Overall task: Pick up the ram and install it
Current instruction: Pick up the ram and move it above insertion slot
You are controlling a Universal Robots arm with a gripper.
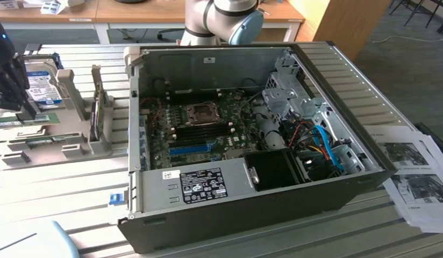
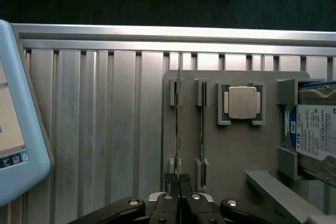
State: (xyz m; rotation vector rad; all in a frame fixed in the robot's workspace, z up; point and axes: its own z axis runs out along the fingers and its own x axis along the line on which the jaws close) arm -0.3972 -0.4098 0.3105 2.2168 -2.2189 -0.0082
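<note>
Gripping the ram (image 2: 178, 124) near the middle of its length, with the gripper (image 2: 178, 180) clenched on its thin edge; stick held on edge above the grey holder (image 2: 236, 150), clear of the groove farther from the processor (image 2: 242, 102) and just beside a second stick (image 2: 202, 124). Reads as the pick-up step, lift already made, with the open computer case (image 1: 229, 215) well apart from the holder. Calls, by judgement, for a steady carry clear of the end guides, without twisting, since thin and likely to flex.
</note>
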